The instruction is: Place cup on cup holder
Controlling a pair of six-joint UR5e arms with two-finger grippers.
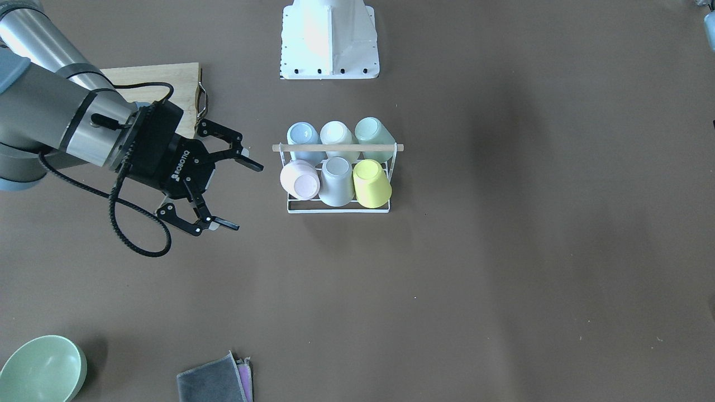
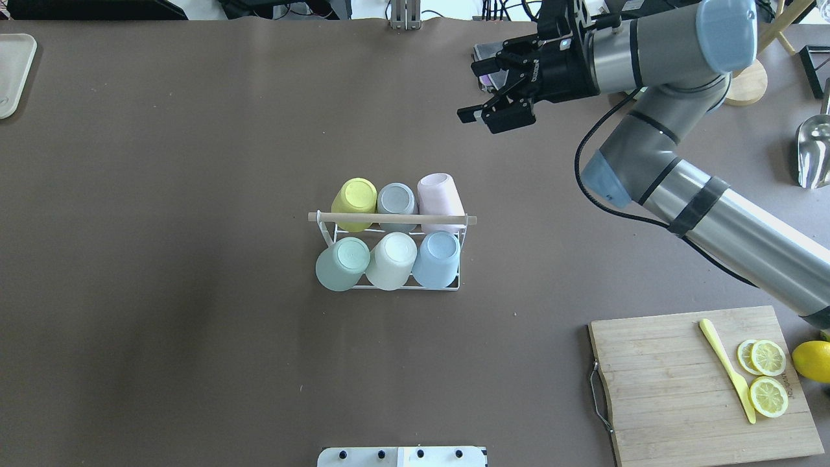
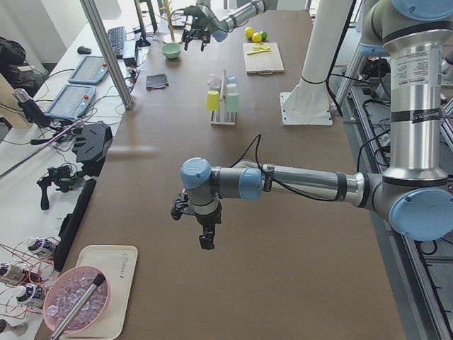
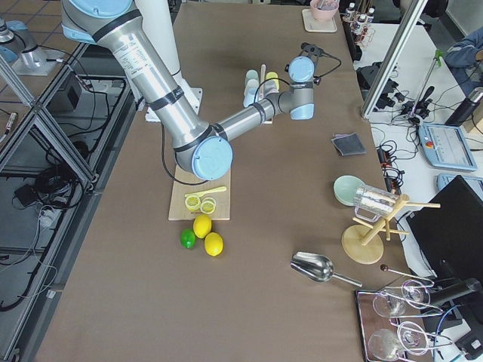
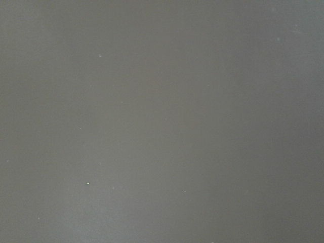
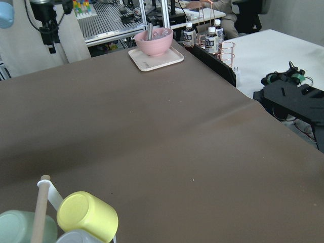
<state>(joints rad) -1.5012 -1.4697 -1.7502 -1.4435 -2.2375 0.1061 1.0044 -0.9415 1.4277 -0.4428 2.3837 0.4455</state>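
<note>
The cup holder [image 2: 389,286] is a white wire rack with a wooden rod handle [image 2: 392,218], mid-table. Several cups sit upside down on its prongs: yellow [image 2: 355,198], grey [image 2: 396,200], pink [image 2: 438,198], green [image 2: 342,263], white [image 2: 392,259], blue [image 2: 438,258]. It also shows in the front view [image 1: 338,209]. My right gripper [image 2: 470,91] is open and empty, above the table beyond the rack; in the front view [image 1: 248,196] it is left of the pink cup [image 1: 300,180]. My left gripper [image 3: 204,234] hangs over bare table far from the rack; it is empty, but I cannot tell whether it is open or closed.
A cutting board [image 2: 674,389] with lemon slices and a yellow knife lies near the right arm's base, a lemon [image 2: 812,360] beside it. A green bowl [image 1: 42,368] and grey cloth [image 1: 215,379] lie at the far edge. A metal scoop [image 2: 814,152] is at right.
</note>
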